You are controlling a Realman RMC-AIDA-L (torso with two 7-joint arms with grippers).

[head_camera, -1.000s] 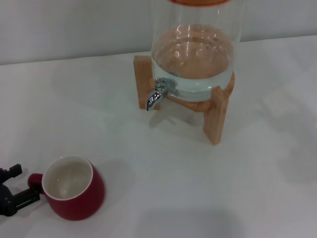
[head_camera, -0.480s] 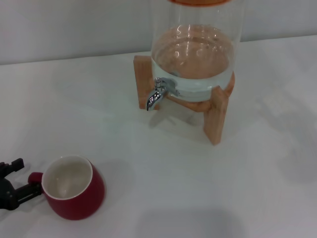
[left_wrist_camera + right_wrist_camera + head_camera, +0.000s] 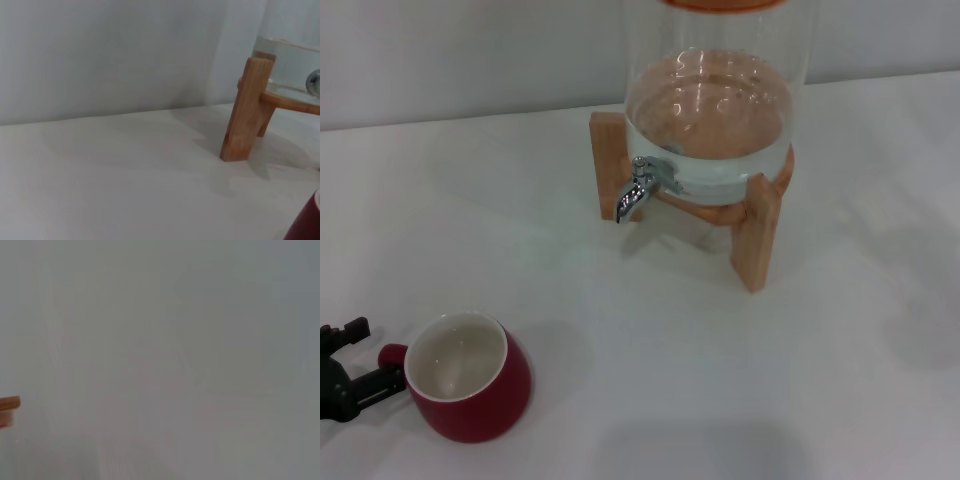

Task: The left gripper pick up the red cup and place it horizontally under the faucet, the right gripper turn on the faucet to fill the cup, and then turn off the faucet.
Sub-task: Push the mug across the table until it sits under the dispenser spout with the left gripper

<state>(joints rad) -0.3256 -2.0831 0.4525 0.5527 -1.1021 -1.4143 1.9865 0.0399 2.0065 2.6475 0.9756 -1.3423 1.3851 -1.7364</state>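
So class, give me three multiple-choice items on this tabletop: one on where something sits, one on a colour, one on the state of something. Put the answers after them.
1. Where is the red cup?
A. under the faucet
B. near the table's front left
C. on the wooden stand

2. What colour is the cup's inside?
A. white
B. black
C. red

3. How do the left hand's fingers stand?
A. shut on the faucet
B. open by the cup's handle
C. shut on the cup's rim

Answers: B, the cup stands far from the faucet; A, its inside shows white; B, the fingers are spread either side of the handle.
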